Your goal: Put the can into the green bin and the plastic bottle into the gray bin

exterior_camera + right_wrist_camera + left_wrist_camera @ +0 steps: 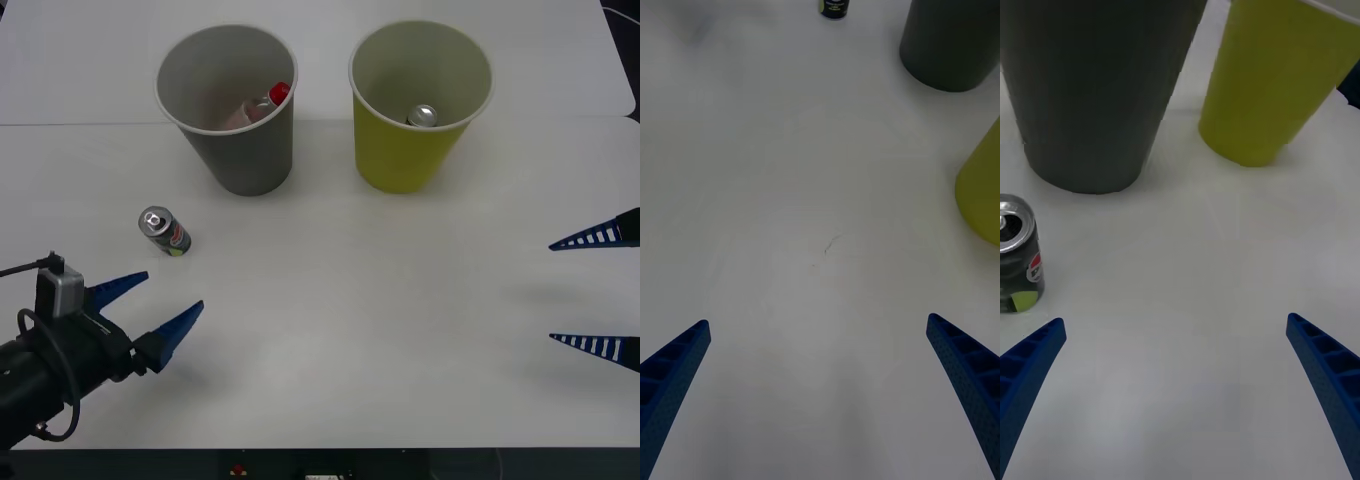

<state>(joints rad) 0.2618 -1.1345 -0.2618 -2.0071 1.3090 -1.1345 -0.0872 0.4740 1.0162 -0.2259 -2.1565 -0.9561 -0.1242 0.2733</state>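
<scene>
A dark-gray can (165, 231) stands upright on the white table, in front and to the left of the gray bin (250, 160). My left gripper (168, 295) hangs open just short of this can (1016, 262), which sits off to one side of its fingers. Inside the gray bin lies the plastic bottle (262, 106), red cap up. A second can (422, 116) rests inside the green bin (400, 160). Out at the table's right side, my right gripper (553, 292) is open and holds nothing.
The two bins stand side by side at the back of the table (380, 300), the gray bin (1090, 97) close beside the green bin (1277, 82). Both the gray bin (951, 45) and the green bin (981, 187) lie ahead of the right gripper (818, 326).
</scene>
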